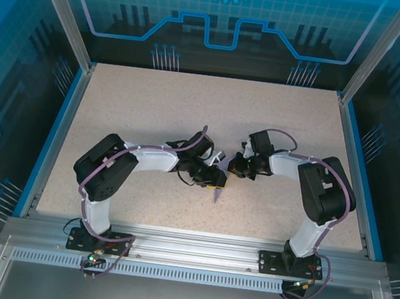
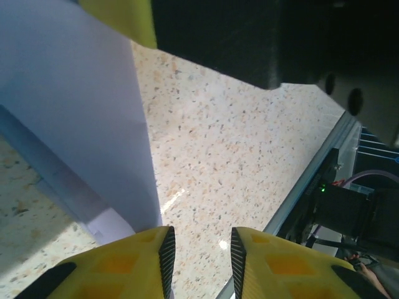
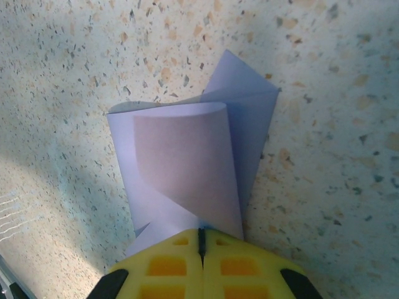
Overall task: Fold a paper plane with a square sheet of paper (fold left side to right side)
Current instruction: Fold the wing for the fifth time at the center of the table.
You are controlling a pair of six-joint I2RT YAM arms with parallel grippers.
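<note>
Currently the right gripper (image 3: 201, 240) has its fingers pressed together, apparently pinching the near edge of the square sheet of paper (image 3: 187, 162). The curled flap runs straight up the frame from the tips. The left gripper (image 2: 201, 249) has its fingers apart with bare table (image 2: 237, 156) between them, and the paper lies off to the upper left of that frame, beside one finger. The right arm is judged nearer. The right wrist view gives the curl and folded layers, while from the top the arms hide most of the sheet.

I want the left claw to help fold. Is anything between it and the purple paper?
Nothing visible is. The paper stands right beside the open left gripper; the right gripper is shut on it.
</note>
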